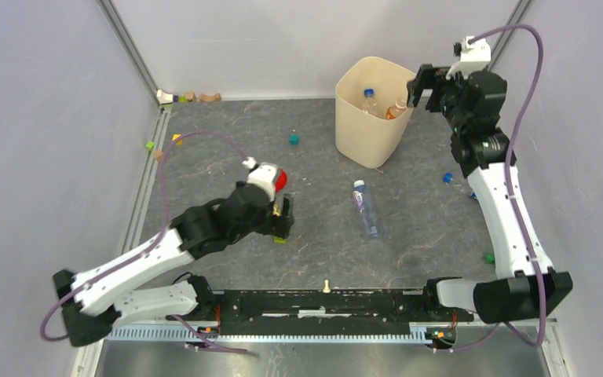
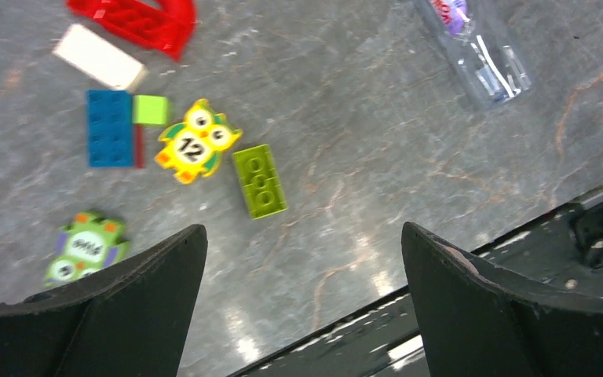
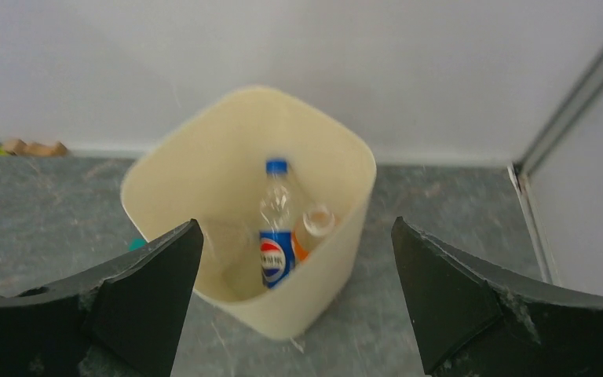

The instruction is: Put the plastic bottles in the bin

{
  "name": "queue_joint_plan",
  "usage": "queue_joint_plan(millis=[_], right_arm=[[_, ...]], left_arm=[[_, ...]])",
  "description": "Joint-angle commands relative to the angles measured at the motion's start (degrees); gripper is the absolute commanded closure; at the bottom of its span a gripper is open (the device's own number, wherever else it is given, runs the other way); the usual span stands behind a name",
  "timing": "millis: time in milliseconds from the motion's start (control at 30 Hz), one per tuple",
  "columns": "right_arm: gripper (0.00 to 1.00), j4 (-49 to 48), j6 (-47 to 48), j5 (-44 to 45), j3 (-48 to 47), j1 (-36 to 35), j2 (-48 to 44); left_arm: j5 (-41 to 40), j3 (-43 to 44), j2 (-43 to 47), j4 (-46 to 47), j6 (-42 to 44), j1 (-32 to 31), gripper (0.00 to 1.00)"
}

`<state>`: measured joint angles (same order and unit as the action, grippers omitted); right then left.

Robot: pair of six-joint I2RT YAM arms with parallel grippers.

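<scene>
Right fingers [image 3: 471,298] spread, Pepsi bottle [image 3: 275,236] inside bin [image 3: 318,302]

just right of the table's centre: the bin [image 1: 369,133], against the back wall. inside it, side by side and touching: capped bottle [image 3: 275,228] on the left, second bottle [image 3: 314,229] on the right. just right of the bin's rim: right gripper [image 1: 419,88]. in front of the bin, mid-table: lying bottle [image 1: 366,208]. left of that bottle: left gripper [image 1: 284,220], above a cluster of toy pieces [image 2: 196,145]. far left corner: small blocks [image 1: 188,97].

bottle [image 2: 483,55] cropped at top, green owl [image 2: 86,247] blurred
</scene>
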<state>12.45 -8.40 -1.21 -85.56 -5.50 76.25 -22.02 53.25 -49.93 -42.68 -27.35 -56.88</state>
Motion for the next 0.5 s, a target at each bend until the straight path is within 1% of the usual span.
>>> queue_joint_plan(millis=[0,133,233,333,467], right_arm=[[0.02,7.39,0.48,6.48,7.11,0.22,-6.79],[0.02,10.9,-2.47,16.9,13.37,0.22,-14.88],[0.02,11.99,-3.81,22.95,17.57,0.23,-20.85],[0.02,13.46,-2.97,24.25,18.85,0.23,-24.42],[0.02,15.26,-2.53,21.51,19.5,0.22,-27.53]], left_arm=[[3.35,9.6,-14.07,7.09,-9.43,-2.4,0.0],[0.56,17.77,-28.48,9.4,-16.21,-5.11,0.0],[-2.5,27.58,-40.46,8.04,-19.17,-7.34,0.0],[-4.35,40.27,-53.53,3.91,-20.65,-9.08,0.0],[-5.75,57.02,-68.72,-3.3,-21.34,-9.49,0.0]])
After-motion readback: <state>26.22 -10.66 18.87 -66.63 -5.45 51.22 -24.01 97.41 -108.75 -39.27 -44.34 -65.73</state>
